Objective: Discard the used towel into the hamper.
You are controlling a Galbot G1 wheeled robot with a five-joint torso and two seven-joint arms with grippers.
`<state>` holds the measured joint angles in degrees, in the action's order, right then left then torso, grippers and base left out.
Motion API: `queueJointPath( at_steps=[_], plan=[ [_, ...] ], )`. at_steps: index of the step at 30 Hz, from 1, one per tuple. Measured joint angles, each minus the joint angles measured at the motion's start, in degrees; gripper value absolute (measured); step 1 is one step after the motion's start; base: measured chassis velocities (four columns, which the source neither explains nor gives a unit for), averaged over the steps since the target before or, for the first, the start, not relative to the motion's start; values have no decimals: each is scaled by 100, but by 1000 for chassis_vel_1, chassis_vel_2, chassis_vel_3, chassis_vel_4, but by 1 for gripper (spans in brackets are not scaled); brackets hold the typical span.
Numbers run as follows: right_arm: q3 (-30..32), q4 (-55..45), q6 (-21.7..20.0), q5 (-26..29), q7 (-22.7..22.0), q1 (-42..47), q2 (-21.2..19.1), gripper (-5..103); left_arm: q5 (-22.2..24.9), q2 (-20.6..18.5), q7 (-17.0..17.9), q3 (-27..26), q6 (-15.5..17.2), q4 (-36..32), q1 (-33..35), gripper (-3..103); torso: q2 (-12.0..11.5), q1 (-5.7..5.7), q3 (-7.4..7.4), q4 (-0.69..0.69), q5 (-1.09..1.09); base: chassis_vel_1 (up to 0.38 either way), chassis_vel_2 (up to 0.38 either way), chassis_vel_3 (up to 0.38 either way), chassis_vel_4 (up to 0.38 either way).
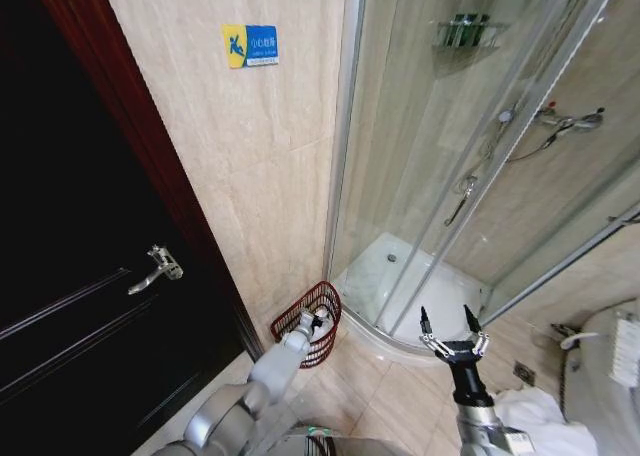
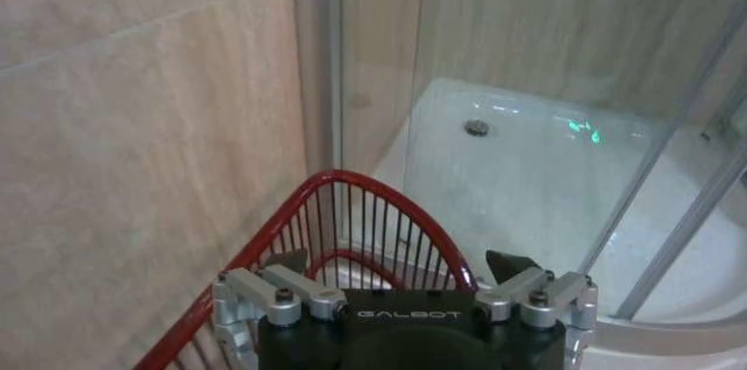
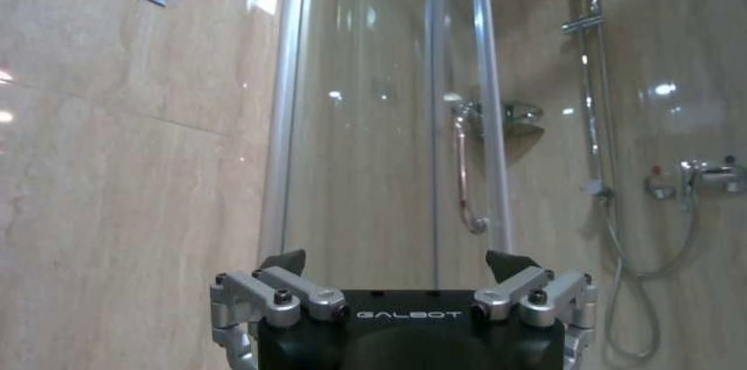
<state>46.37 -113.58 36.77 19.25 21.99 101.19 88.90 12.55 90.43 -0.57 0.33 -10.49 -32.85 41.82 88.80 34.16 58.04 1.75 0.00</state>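
the small round reddish-brown wire hamper (image 1: 309, 323) is seen on the tiled floor in the corner where the beige marble wall (image 1: 250, 146) meets the curved glass shower enclosure (image 1: 450, 156), just beside the white shower tray (image 1: 400, 276). the left gripper (image 1: 318, 321) is held inside the hamper's mouth, and in the left wrist view (image 2: 397, 263) its fingers are spread wide with nothing between them, the thin ribs of the hamper (image 2: 350, 221) lying just below.

the right gripper (image 1: 450, 328) is raised to the right of the hamper, well apart from it, its two dark fingertips also parted wide and empty; in the right wrist view (image 3: 397, 263) it is pointed at the shower glass.

a heap of white cloth (image 1: 535, 416) is seen on the floor far to the right of the hamper, beside the right arm; it is judged to be the used towel, though this cannot be confirmed. such cloth is expected to be light, limp and non-fragile, sagging when lifted, so a raised fold near the middle of the heap is judged the best place for a pinch. the hamper itself is probably light and easily nudged.
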Motion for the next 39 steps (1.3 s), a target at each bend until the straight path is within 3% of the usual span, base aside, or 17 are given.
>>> queueJointPath(
  at_steps=[2, 5, 6, 12, 19, 26, 34, 39],
  plan=[
    [2, -10, -19, 0, -41, -4, -12, 100, 12, -114, -2, 6, 8, -261, 128, 100, 0, 0, 0, 2, 0, 0, 0, 0, 0],
    [-14, -56, -88, -82, -361, -48, -46, 100, 23, -617, -16, 28, 185, -1318, 659, 100, 0, 0, 0, 4, 3, 0, 0, 0, 0],
    [-14, -56, -88, -82, -361, -48, -46, 100, 23, -617, -16, 28, 185, -1318, 659, 100, 0, 0, 0, 4, 3, 0, 0, 0, 0],
    [-49, -213, -173, -297, -732, -145, -70, 100, 94, -1379, -25, -47, 283, -2920, 1422, 100, 1, 0, 0, 2, -3, 0, 0, 0, 0],
    [-40, -315, -196, -300, -793, -146, -76, 100, 123, -1832, -92, -428, 258, -3984, 2161, 100, 1, 0, 0, 1, -3, 0, 0, 0, 0],
    [9, -287, -203, -244, -927, -190, -165, 100, 430, -2275, 180, -981, 371, -5901, 3376, 100, 1, -1, -1, 1, -2, 0, 0, 0, 0],
    [41, -333, -269, -182, -996, -399, -214, 100, 372, -2308, 328, -1728, 565, -7215, 4243, 100, 1, 0, 0, 2, 1, 0, 0, 0, 0],
    [68, -334, -396, -9, -1092, -459, -196, 100, 179, -1810, 339, -2318, 615, -7788, 4916, 100, 0, 0, 0, 2, -1, 0, 0, 0, 0]
  ],
)
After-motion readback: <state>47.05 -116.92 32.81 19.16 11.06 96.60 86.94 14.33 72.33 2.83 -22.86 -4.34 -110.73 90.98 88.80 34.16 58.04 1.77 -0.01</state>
